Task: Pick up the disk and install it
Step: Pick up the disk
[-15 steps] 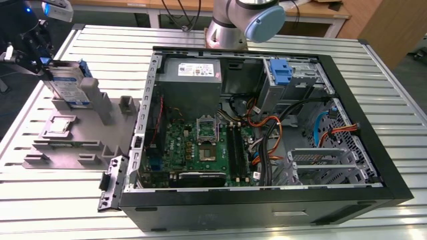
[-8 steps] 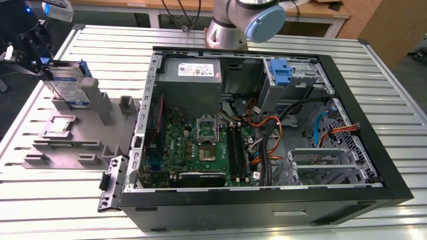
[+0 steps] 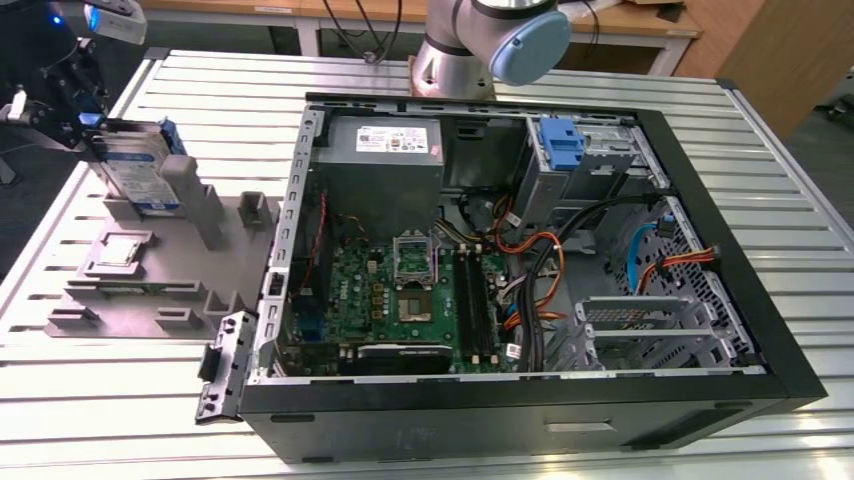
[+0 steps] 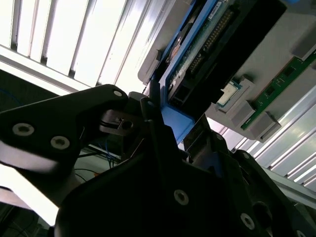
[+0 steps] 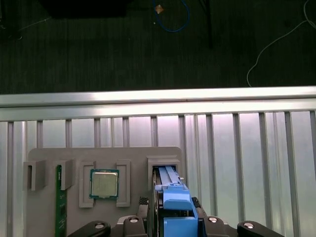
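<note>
The disk (image 3: pixel 136 168) stands on edge at the exterior view's far left, a silver drive with a white-and-blue label and blue side rails. Its lower end is at a slot of the grey holder block (image 3: pixel 160 270). My gripper (image 3: pixel 96 128) is opening at the disk's upper end. In the first wrist view the blue rail of the disk (image 5: pixel 175 200) runs down into the block's slot, and the gripper (image 5: pixel 175 219) is opening around it. In the second wrist view the dark fingers (image 4: pixel 148 111) are around the blue end of the disk (image 4: pixel 195 47).
An open computer case (image 3: pixel 747 300) lies to the exterior view's right of the block, with a bare blue bracket (image 3: pixel 562 145) in its drive cage and a grey power supply (image 3: pixel 387 140). A processor chip (image 5: pixel 103 183) and a green memory stick (image 5: pixel 60 202) sit in the block. The arm's base (image 3: pixel 461 50) stands behind the case.
</note>
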Robot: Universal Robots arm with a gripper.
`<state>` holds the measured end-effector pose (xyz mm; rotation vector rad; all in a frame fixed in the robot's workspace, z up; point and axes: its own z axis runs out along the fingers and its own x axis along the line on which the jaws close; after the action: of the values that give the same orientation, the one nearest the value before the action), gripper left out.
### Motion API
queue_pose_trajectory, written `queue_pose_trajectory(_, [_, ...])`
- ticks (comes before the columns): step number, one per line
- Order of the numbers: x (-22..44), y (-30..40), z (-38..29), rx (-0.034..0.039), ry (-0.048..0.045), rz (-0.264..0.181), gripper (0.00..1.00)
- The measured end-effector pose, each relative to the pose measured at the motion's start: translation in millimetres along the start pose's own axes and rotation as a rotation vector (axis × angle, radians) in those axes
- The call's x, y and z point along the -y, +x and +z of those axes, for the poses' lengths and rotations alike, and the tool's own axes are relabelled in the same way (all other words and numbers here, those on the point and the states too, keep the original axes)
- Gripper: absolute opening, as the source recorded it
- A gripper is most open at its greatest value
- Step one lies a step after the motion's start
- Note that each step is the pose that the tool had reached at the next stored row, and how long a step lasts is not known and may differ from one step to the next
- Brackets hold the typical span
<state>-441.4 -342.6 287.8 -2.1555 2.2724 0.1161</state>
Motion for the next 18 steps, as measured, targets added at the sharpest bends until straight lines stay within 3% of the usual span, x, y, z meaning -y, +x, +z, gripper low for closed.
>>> queue_pose_trajectory(8, [0.0, 0.0, -0.1, -0.0002, -0.0003, 0.0, 0.43])
queue_pose_trajectory(9, [0.0, 0.0, -0.1, -0.0003, -0.0004, 0.0, 0.37])
queue_pose_trajectory(18, [0.0, 0.0, 0.0, -0.0002, -0.0003, 0.0, 0.37])
